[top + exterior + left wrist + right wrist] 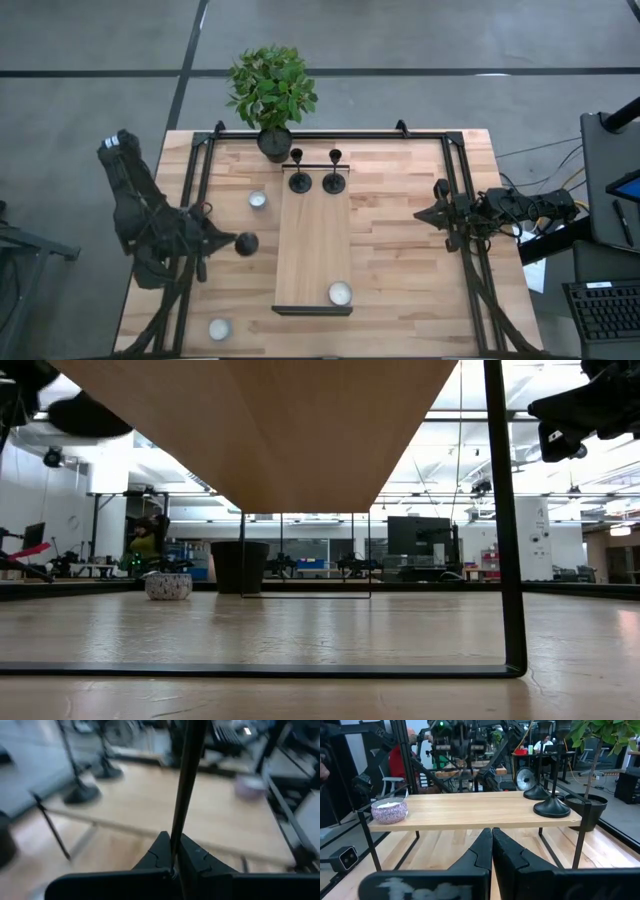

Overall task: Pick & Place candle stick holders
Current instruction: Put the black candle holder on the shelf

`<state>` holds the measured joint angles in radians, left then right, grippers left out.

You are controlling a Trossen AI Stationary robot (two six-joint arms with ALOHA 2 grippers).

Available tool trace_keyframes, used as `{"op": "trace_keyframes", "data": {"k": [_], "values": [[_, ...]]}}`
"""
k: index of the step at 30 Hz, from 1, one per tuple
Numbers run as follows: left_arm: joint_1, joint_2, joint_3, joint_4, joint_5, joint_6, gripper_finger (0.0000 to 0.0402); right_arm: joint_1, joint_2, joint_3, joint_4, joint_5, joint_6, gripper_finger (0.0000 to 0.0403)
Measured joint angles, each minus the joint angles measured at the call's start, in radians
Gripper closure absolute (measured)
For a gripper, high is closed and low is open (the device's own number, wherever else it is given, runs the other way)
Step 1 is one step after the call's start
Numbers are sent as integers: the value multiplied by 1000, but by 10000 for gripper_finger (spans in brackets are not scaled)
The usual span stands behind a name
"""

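Two black candle stick holders [299, 181] [333, 181] stand on their disc bases at the far end of the raised wooden shelf [312, 245]; the right wrist view shows them too [551, 807]. My left gripper [222, 242] is left of the shelf, shut on a third holder, whose round base [246, 243] shows just past the fingertips. In the low view that base [85, 415] hangs high above the table. My right gripper [422, 213] waits shut at the table's right side, holding nothing. My left gripper pinches the holder's thin stem [173, 851] between its two fingers, which lie across the stem. The fingers come nearly level from the table's left side. The holder is lifted clear of the table. Which end of the stem the fingers have does not show.
White tealights sit on the table left of the shelf [258, 200], at the near left corner [219, 328] and on the shelf's near end [340, 293]. A potted plant [272, 90] stands at the far edge. Black frame rails [190, 190] run along both table sides.
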<state>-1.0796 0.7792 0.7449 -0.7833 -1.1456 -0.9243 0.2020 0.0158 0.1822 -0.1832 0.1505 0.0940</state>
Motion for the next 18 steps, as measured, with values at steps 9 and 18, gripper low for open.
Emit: {"op": "trace_keyframes", "data": {"k": [9,18], "values": [[146,2,98,45,-65,203,399,0,0,0,0,0,4,394],[438,42,103,322,123,435,399,0,0,0,0,0,3,394]]}}
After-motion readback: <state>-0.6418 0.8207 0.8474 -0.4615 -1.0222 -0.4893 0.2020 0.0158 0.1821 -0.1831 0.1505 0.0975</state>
